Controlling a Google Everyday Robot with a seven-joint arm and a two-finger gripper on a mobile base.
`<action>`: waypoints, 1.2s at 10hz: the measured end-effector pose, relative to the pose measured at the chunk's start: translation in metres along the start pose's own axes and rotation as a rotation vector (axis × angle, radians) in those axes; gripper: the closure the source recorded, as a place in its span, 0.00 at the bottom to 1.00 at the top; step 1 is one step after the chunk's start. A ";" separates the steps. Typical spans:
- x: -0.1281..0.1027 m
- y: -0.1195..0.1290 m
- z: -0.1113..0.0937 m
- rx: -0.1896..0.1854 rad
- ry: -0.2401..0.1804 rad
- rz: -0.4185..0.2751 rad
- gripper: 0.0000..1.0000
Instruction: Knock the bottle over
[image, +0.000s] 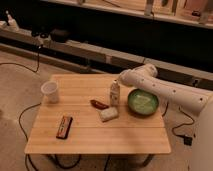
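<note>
The bottle (114, 93) is small, slim and whitish, and stands upright near the middle of the wooden table (95, 132). My gripper (121, 80) comes in from the right on a white arm and sits right behind the bottle's top, close to or touching it. The bottle hides part of the gripper.
A wide white cup (50, 92) stands at the table's left. A green bowl (142, 102) sits just right of the bottle, under my arm. A small red object (98, 104) lies left of the bottle and a whitish block (108, 114) in front of it. A dark flat packet (64, 126) lies front left.
</note>
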 end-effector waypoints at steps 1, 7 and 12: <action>-0.004 0.003 -0.002 -0.018 -0.025 0.019 1.00; -0.072 0.021 -0.019 -0.077 -0.334 -0.092 1.00; -0.180 0.030 -0.059 -0.061 -0.682 -0.445 1.00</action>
